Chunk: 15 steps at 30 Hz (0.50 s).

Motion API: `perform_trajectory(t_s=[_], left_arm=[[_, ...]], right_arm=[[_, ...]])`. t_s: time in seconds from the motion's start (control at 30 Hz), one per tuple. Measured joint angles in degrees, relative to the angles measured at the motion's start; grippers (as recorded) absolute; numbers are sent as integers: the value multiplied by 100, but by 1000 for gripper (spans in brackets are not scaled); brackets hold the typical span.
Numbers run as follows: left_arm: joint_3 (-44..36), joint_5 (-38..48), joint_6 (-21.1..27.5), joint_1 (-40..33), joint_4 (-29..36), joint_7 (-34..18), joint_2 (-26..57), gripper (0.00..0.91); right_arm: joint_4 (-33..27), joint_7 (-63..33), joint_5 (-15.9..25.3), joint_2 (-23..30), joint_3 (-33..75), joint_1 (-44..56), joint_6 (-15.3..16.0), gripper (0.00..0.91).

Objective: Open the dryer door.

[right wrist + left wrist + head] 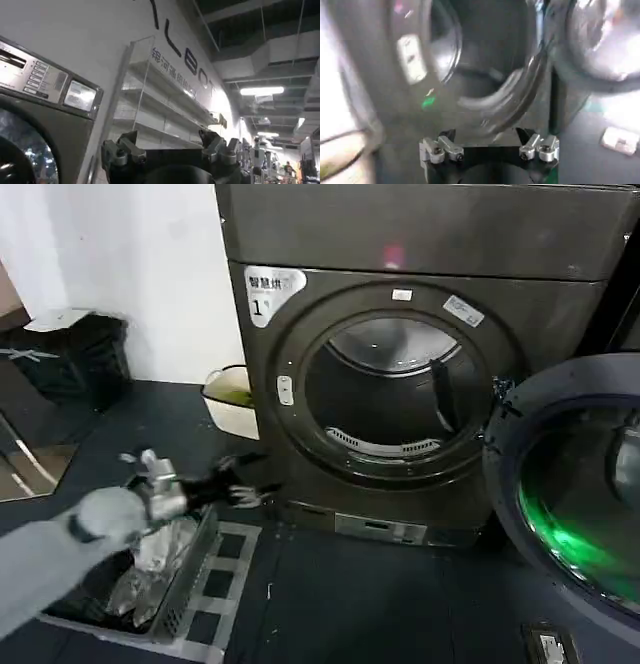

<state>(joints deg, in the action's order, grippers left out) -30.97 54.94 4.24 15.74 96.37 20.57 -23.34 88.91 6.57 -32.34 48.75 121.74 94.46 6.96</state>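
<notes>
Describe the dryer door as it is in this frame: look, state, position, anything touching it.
The door is already swung wide open, hanging off the right side of the dryer with its hinge by the drum opening. It is a large round porthole: a dark grey rim around tinted glass with a green reflection low on the pane. Its right part runs out of frame. Nothing touches it; the left claw is low in front of the dryer's left side, open.

white wall (130, 254), dark floor (370, 604), wall shelving (160, 100)
</notes>
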Motion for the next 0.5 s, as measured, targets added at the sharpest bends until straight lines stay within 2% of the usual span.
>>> perform_trajectory(t_s=[0.13,0.27,0.37,0.5], left_arm=[[5,-589,587,-37,-219,350,308,907],[-14,-1079,1377,44,-390,549,558,907],[-9,-1433,1631,133,-449,776,707,907],[22,-1720,1942,283,-412,826,833,907]], right_arm=[[-58,3,-105,-32,-1,4,8,907],[-91,6,-136,-33,-40,-10,17,907],[-88,7,-136,-33,-80,-31,17,907],[-51,7,-131,-20,-132,-48,17,907]])
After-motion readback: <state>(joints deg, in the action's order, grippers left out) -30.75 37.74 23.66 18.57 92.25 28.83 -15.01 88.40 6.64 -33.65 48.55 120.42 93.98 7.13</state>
